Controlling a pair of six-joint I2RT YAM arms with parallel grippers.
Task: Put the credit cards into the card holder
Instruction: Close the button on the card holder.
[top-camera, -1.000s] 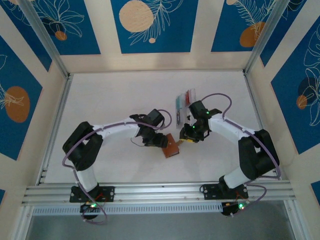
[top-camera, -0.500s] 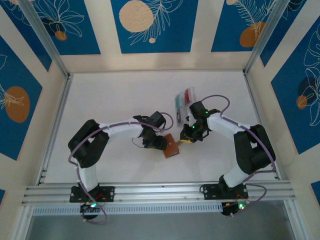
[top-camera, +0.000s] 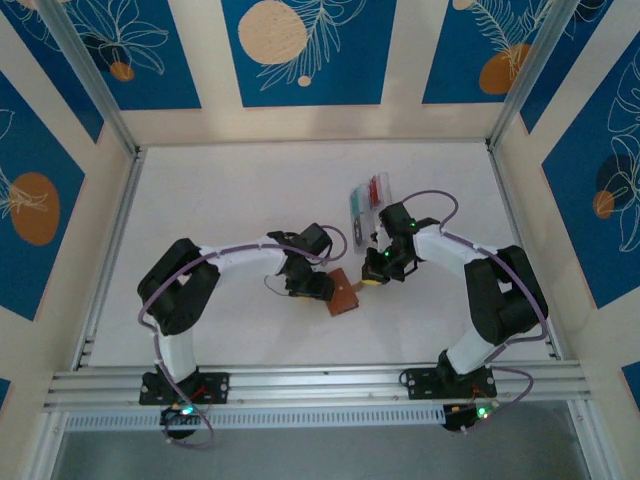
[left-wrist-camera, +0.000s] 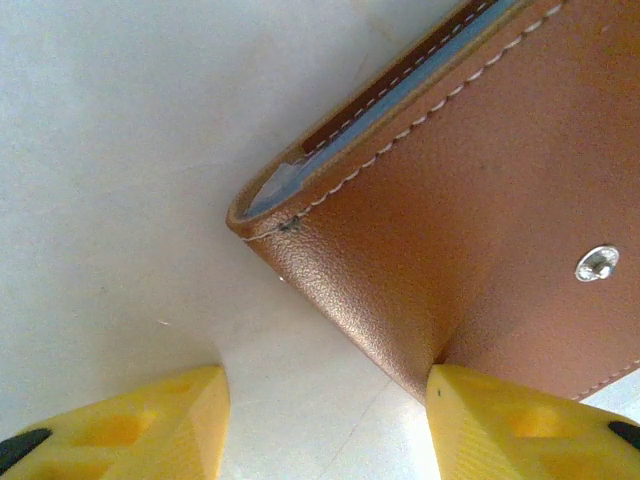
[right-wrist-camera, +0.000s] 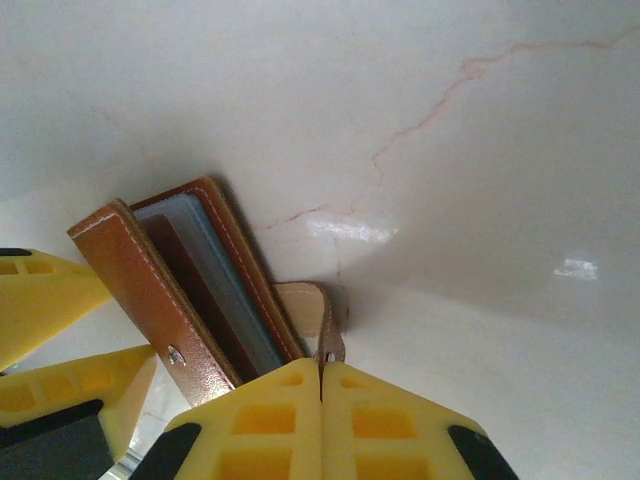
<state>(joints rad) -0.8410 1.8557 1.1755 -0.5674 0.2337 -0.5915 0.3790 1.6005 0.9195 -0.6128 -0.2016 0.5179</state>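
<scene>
Blue leaf-patterned wall panels (top-camera: 300, 50) ring a pale, faintly veined table (top-camera: 220, 200). Mid-table sits the wallet (top-camera: 343, 293) (left-wrist-camera: 480, 200) (right-wrist-camera: 130, 275), pebbled brown leather with white stitching, partly open. The left gripper (top-camera: 318, 285) (left-wrist-camera: 325, 430), on the wallet's left, stands released, one yellow finger (left-wrist-camera: 500, 420) against the cover. The right gripper (top-camera: 375, 275) (right-wrist-camera: 320, 385), on the wallet's right, is clenched on the snap tab (right-wrist-camera: 305, 310). Beyond the wallet, cards (top-camera: 372, 190) fill a clear tray (top-camera: 356, 205).

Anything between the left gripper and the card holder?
Nothing visible. In the left wrist view the card holder appears to touch one finger of the open left gripper; only bare table lies between it and the other.
</scene>
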